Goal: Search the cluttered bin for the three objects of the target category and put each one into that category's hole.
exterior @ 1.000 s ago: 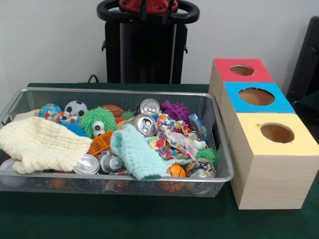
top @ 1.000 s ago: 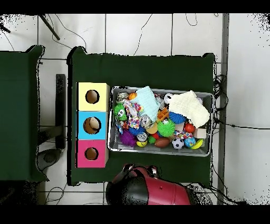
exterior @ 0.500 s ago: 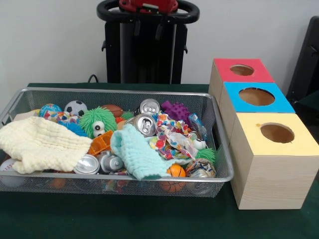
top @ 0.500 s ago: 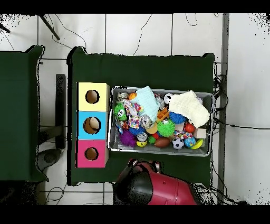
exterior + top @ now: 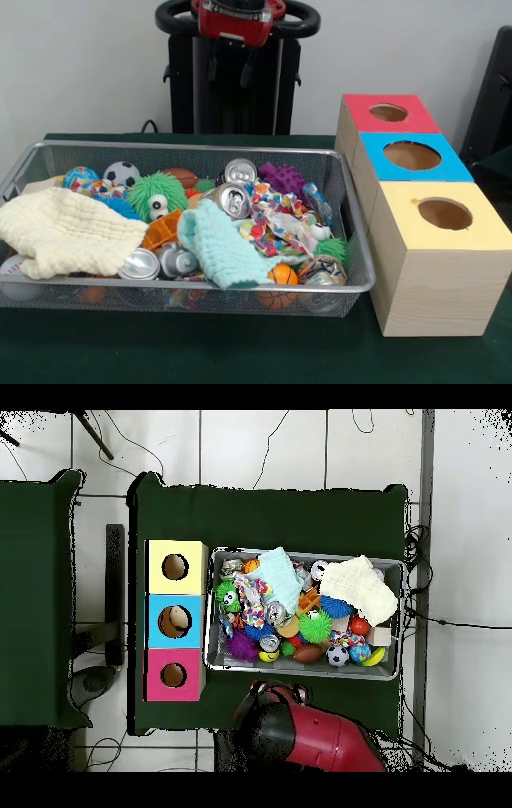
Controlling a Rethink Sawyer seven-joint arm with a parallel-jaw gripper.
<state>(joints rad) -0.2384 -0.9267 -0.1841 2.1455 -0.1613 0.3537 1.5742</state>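
A: Where is your gripper (image 5: pixel 229 68) sitting?

B: It is hanging at the top of the front view, under the red arm (image 5: pixel 320 739), in front of the black pedestal (image 5: pixel 234 88). You are seeing 2 dark fingers pointing down with a gap between them and nothing in it.

A: And the bin (image 5: pixel 356 240)?

B: It is lying on the green table (image 5: pixel 240 352), below and in front of the gripper, holding cans, balls and 2 cloths. 3 wooden boxes (image 5: pixel 432 264) are standing beside it, topped red, blue and yellow.
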